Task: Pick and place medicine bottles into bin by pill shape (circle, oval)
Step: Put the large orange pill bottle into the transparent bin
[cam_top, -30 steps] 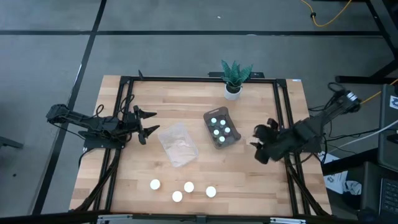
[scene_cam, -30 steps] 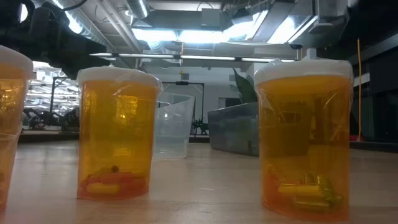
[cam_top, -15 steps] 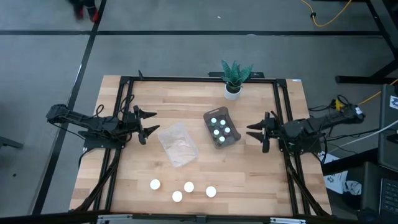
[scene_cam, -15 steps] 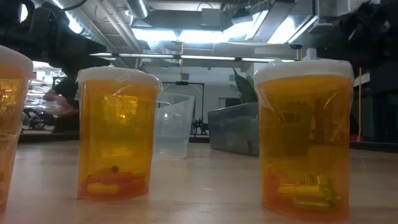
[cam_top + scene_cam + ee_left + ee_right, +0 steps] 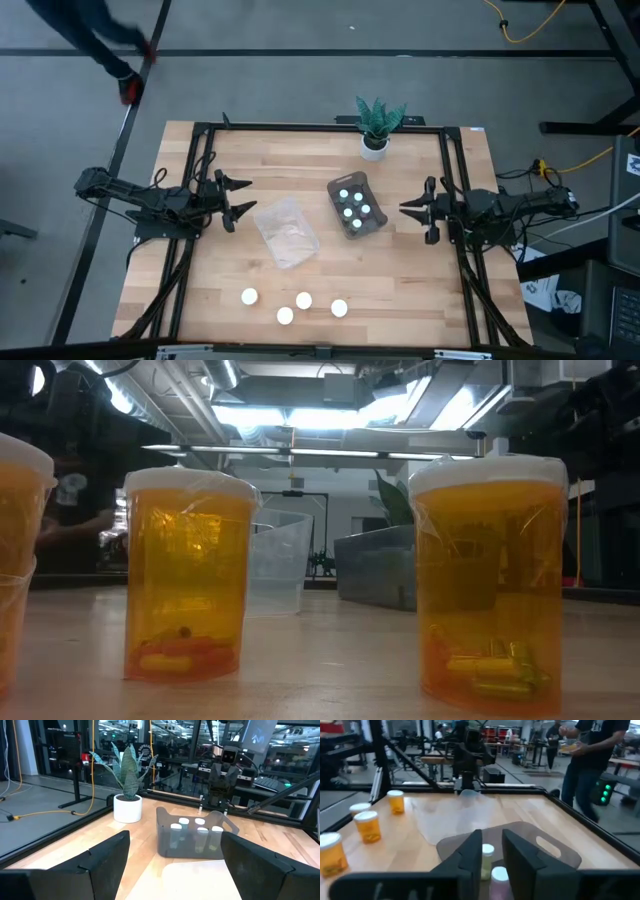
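Several amber medicine bottles (image 5: 294, 306) with white caps stand upright near the table's front edge and fill the low view (image 5: 187, 575). A dark grey bin (image 5: 357, 205) holds several small white-capped bottles (image 5: 487, 854). The clear bin (image 5: 287, 231) lies left of it. My left gripper (image 5: 238, 198) waits open and level at the table's left, pointing at the bins (image 5: 175, 837). My right gripper (image 5: 404, 208) is level at the table's right, just right of the grey bin. Its fingers (image 5: 492, 845) are shut to a narrow slit with nothing between them.
A white pot with a green plant (image 5: 375, 140) stands at the far edge. Black frame rails (image 5: 455, 160) run along the table's sides. A person (image 5: 590, 750) stands beyond the table. Bare wood lies between the bins and the amber bottles.
My right gripper has come down and swung from a slanted pose to level, pointing at the grey bin from the table's right. Its fingers have shut from a clear gap to a narrow slit. A person has walked past beyond the far left corner.
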### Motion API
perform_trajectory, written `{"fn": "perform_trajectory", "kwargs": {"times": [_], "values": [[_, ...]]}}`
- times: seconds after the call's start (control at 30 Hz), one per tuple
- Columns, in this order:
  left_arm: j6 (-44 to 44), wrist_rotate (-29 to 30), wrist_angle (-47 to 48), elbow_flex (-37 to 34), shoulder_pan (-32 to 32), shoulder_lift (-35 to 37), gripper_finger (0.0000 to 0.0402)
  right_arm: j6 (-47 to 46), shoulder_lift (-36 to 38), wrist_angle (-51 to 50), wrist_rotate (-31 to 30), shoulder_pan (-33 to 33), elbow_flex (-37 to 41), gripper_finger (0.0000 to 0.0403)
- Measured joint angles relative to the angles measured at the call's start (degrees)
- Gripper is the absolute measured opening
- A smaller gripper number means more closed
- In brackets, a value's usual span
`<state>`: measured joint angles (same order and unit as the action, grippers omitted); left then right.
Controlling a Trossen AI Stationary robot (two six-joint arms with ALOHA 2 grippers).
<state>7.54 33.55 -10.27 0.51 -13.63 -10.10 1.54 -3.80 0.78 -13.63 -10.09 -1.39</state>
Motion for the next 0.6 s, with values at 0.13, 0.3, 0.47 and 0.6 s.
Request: {"fn": "perform_trajectory", "kwargs": {"times": [0.13,0.3,0.47,0.6], "values": [[-0.5,0.0,-0.2,0.0,0.0,0.0,0.0305,1.7,-0.1,-0.4,3.5,0.9,0.0,0.0053],[-1.4,-0.8,-3.7,0.0,0.0,0.0,0.0305,2.2,-0.2,-0.6,4.4,1.1,0.0,0.004],[-0.6,-4.7,4.1,6.1,-0.3,-0.5,0.0305,1.8,-0.2,-0.6,4.4,1.1,0.0,0.0042],[2.5,-6.3,21.2,17.9,-1.9,-9.0,0.0305,1.7,-0.2,-0.6,4.4,1.1,0.0,0.0043]]}}
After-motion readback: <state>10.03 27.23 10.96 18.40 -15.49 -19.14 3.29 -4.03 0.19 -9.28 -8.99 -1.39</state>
